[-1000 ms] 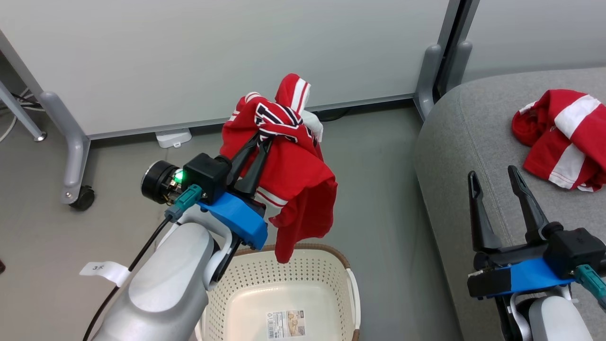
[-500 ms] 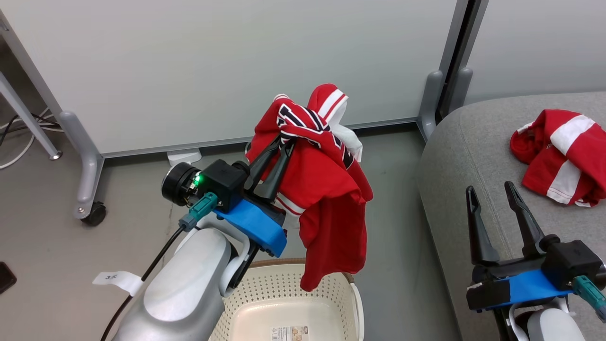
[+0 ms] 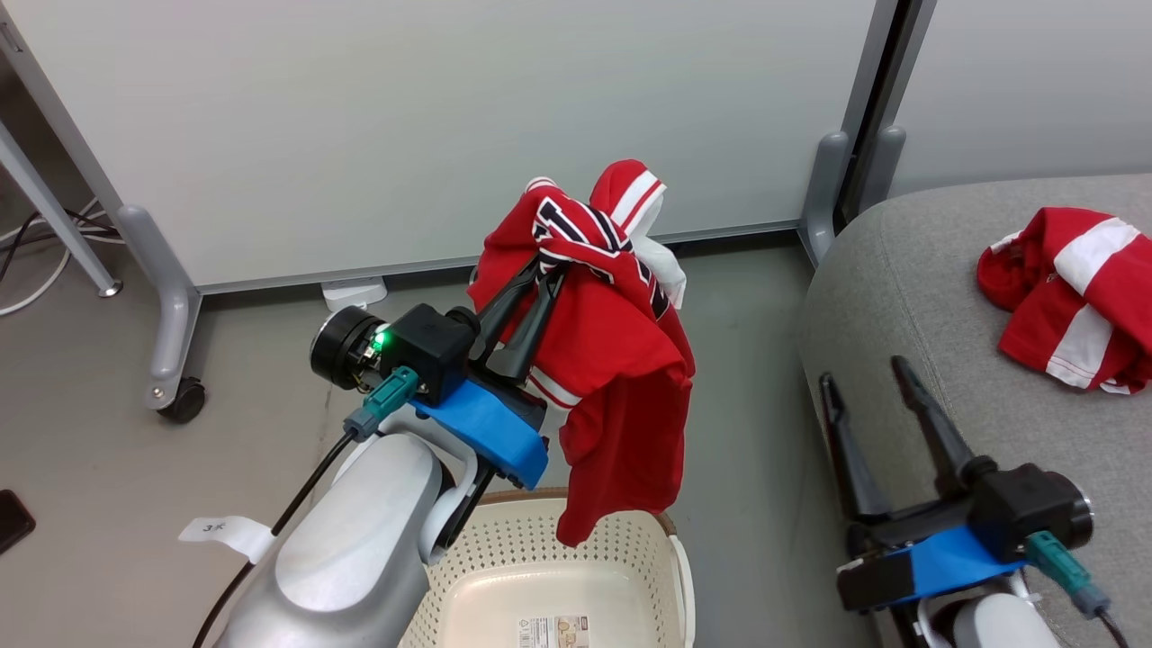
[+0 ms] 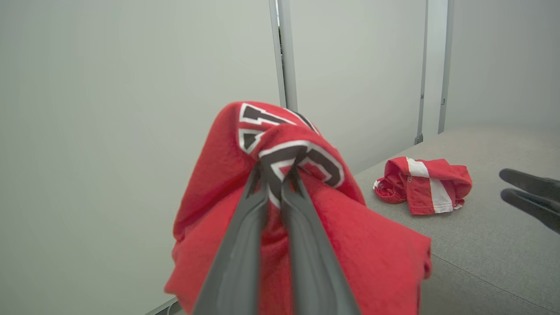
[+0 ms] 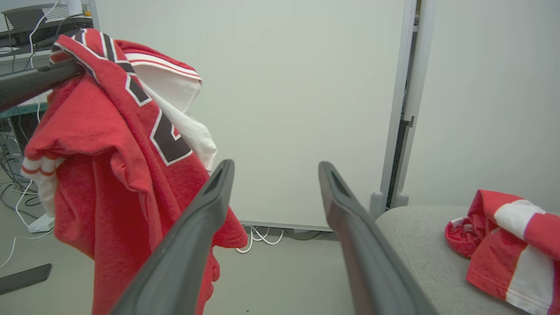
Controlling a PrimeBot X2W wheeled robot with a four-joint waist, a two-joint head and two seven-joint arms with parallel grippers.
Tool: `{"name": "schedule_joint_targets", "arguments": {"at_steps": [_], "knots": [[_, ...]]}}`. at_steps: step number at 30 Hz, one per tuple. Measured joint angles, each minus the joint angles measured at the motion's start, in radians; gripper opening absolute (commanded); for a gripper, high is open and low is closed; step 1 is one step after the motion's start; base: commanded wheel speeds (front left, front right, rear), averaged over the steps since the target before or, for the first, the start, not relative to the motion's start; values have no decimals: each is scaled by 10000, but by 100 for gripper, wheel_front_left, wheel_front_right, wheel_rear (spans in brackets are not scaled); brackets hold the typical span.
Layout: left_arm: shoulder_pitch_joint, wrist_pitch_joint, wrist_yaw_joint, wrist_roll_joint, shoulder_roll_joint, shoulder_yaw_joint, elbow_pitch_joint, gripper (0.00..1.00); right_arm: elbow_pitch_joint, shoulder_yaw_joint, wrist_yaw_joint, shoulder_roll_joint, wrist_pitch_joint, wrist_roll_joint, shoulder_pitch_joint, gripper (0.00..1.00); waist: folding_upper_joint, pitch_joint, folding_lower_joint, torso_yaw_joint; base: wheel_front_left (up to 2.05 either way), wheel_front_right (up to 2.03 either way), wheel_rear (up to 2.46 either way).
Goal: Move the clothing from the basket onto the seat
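My left gripper (image 3: 546, 267) is shut on the red jersey (image 3: 612, 360) with black-and-white letters, which hangs in the air above the cream basket (image 3: 670, 562); its hem dangles over the basket's far rim. In the left wrist view the closed fingers (image 4: 280, 205) pinch the lettered fabric (image 4: 302, 210). The basket's inside is bare apart from a label. The red garment with white stripes (image 3: 1071, 297) lies crumpled on the grey sofa (image 3: 900, 297), and it also appears in the right wrist view (image 5: 507, 245). My right gripper (image 3: 864, 378) stands open over the sofa's left edge, holding nothing.
White partition panels on grey wheeled feet (image 3: 166, 360) stand behind, with cables (image 3: 36, 243) on the floor at far left. A gap of grey floor (image 3: 747, 378) separates basket and sofa. A dark flat object (image 3: 13, 520) lies at the left edge.
The right gripper has moved left and lower in view, tilting toward the sofa's edge. The left gripper still holds the jersey in nearly the same place. The camera shifted a little earlier on.
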Motion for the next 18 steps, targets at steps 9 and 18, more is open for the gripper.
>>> {"name": "schedule_joint_targets", "arguments": {"at_steps": [9, 18], "knots": [[-16, 0, -2, 77, -105, 4, -6, 0, 228, 1726, 0, -244, 0, 42, -57, 100, 0, 223, 0, 81, 0, 0, 0], [-130, 0, -6, 199, -276, -73, -61, 0, 794, 2554, 0, -523, 0, 111, -890, 100, 0, 478, 0, 254, 0, 0, 0]]}}
